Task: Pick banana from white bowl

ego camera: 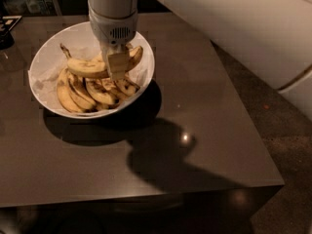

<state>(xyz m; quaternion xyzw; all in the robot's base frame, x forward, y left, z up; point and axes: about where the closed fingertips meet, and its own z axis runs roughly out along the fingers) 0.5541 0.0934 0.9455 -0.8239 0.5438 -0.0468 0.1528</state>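
Observation:
The white bowl (48,57) stands at the back left of the dark table, lined with white paper and holding several bananas. My gripper (117,66) reaches straight down into the bowl from above. It is shut on the banana (87,68), the long yellow one with a thin brownish stem pointing up to the left. The banana lies crosswise in the jaws, a little above the other bananas. One pale finger (118,62) covers its middle. Shorter, spotted bananas (80,92) lie beneath it in the bowl.
The dark brown table (195,130) reaches its front edge below and its right edge at the right. My white arm (234,28) spans the upper right. A dark object (6,33) sits at the far left edge.

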